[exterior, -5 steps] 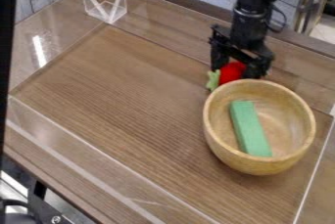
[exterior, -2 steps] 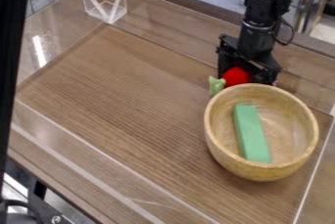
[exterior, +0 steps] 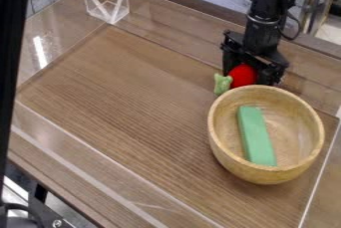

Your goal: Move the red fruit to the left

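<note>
The red fruit is a small bright red toy with a light green leafy piece on its left side. It sits on the wooden table just behind the rim of the wooden bowl. My black gripper points straight down over the fruit, open, with its fingers standing on either side of it. I cannot tell whether the fingers touch the fruit.
A green rectangular block lies inside the wooden bowl at the right. A clear plastic stand sits at the far left corner. Low clear walls edge the wooden table.
The gripper shifted slightly right over the fruit between the oldest frame and now; the fruit shifted slightly right too, and the bowl and block shifted slightly toward the front.
</note>
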`<state>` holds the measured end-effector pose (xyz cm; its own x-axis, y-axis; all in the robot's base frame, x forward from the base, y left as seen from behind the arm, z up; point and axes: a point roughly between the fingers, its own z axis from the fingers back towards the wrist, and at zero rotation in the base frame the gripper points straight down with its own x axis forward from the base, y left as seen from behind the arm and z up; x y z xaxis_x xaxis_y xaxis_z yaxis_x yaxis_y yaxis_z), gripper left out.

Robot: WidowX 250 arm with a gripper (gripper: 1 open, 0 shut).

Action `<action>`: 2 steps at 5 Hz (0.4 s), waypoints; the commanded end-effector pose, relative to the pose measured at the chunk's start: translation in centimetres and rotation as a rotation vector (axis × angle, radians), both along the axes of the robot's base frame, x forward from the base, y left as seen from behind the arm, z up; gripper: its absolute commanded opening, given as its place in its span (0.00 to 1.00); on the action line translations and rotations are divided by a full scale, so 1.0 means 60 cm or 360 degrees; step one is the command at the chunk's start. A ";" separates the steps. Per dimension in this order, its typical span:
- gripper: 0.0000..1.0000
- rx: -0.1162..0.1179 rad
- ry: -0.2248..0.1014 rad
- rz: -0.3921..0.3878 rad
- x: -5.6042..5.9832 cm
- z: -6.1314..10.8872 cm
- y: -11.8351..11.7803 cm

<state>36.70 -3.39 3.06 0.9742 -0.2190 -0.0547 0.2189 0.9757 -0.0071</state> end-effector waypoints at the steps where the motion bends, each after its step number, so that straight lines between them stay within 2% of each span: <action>1: 1.00 -0.0001 -0.0116 0.0140 0.017 0.050 0.024; 2: 1.00 -0.0002 -0.0123 0.0089 0.020 0.061 0.036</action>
<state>36.65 -1.58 3.38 0.9844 -0.1587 -0.0761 0.1585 0.9873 -0.0089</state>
